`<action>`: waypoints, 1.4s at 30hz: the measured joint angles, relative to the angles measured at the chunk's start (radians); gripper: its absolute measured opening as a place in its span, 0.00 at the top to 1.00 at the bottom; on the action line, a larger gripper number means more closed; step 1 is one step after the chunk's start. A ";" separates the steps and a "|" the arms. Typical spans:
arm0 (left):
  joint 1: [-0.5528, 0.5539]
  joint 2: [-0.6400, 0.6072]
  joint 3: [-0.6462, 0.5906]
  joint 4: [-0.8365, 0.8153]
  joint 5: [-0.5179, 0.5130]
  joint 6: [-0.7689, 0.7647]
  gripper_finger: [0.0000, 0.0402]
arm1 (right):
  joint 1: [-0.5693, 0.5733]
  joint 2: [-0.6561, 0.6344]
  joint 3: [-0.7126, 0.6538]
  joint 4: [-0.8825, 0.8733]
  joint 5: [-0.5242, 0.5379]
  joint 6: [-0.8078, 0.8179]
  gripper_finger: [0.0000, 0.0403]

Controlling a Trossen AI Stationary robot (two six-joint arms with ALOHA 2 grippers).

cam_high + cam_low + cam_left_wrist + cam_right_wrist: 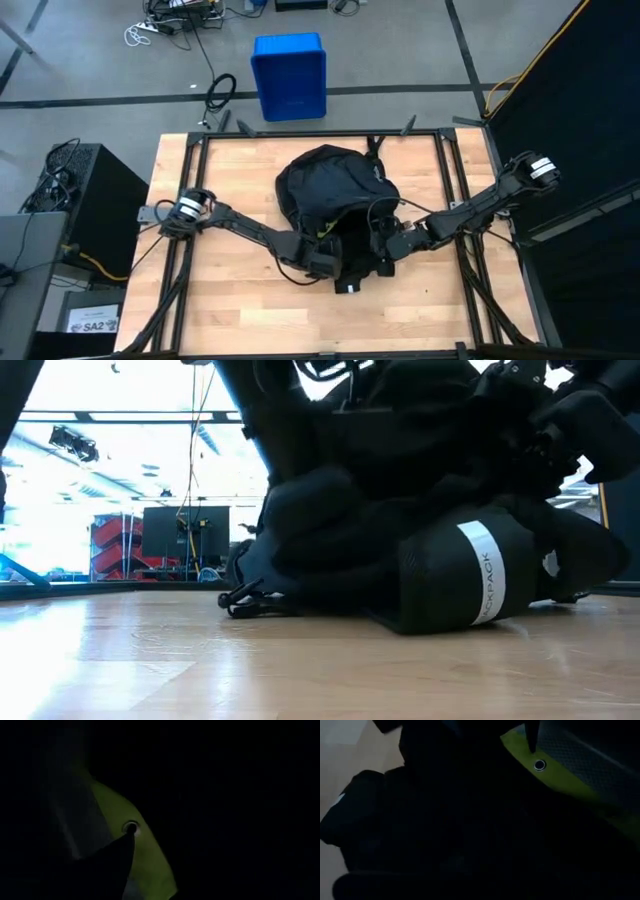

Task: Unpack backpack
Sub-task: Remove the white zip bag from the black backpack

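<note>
The black backpack (pixel 335 195) lies in the middle of the wooden table (pixel 220 300), resting on its side, and a white stripe (pixel 485 575) shows on its near end. Both arms reach into its near end from opposite sides. My left gripper (pixel 322 262) comes in from the table's left and my right gripper (pixel 388 243) from the right. Both are lost among the black fabric. Both wrist views are dark. Each shows a yellow-green lining (pixel 135 850) (pixel 560 777) with a metal eyelet (pixel 131 826) (pixel 539 765).
A blue plastic bin (pixel 289 75) stands on the floor beyond the table's far edge. A black strap with a buckle (pixel 245 600) trails from the backpack onto the table. Bare wood lies left, right and near of the backpack. A dark cabinet (pixel 85 200) stands left of the table.
</note>
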 joint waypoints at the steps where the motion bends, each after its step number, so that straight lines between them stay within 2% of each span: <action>1: 0.000 0.002 0.000 -0.004 0.001 0.001 0.30 | 0.000 0.000 0.000 0.000 0.000 0.000 0.85; 6: 0.000 0.025 0.002 -0.048 -0.038 0.004 0.30 | 0.000 0.000 0.000 0.003 -0.002 -0.001 0.85; 13: 0.001 0.053 -0.001 -0.065 -0.249 0.005 0.30 | 0.000 0.000 -0.001 0.003 0.003 -0.011 0.85; 16: 0.007 0.059 -0.001 -0.057 -0.289 0.010 0.30 | 0.000 0.000 -0.001 0.009 0.003 -0.011 0.85; 20: 0.029 0.067 -0.001 -0.047 -0.268 0.009 0.30 | 0.000 0.000 -0.001 0.017 -0.002 -0.016 0.84; 29: 0.066 0.066 -0.018 -0.014 -0.192 0.000 0.30 | 0.005 0.018 0.000 -0.034 -0.154 -0.051 0.90; 35: 0.057 0.021 0.018 -0.041 -0.147 -0.004 0.30 | 0.008 0.106 0.002 -0.024 -0.181 -0.059 0.96; 42: 0.060 -0.030 0.026 -0.032 -0.129 -0.009 0.30 | 0.005 0.188 0.003 0.038 -0.247 -0.075 0.99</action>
